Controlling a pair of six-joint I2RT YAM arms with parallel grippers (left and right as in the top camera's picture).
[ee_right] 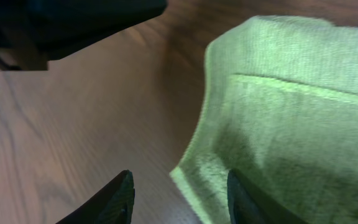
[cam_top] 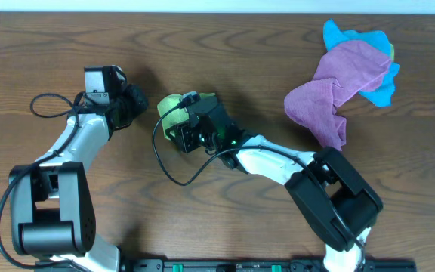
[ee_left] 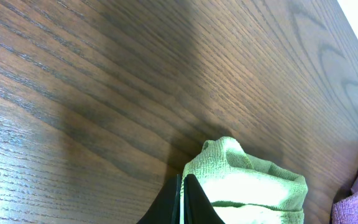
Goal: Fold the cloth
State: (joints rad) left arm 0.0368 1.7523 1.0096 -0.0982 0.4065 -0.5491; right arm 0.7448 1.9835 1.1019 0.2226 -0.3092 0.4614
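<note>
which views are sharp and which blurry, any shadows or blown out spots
overhead: sharp, evenly lit, only soft shadows on the table. left wrist: wood grain crisp, a broad shadow band crosses it, the top right corner is blown out white. right wrist: soft focus, the cloth is close and fuzzy, the right gripper shows only as dark finger silhouettes.

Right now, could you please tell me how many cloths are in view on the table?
3. The green cloth lies in the middle, partly covered by the right jaws; the purple cloth lies at the right, the blue cloth partly under it. More may be hidden beneath them.
</note>
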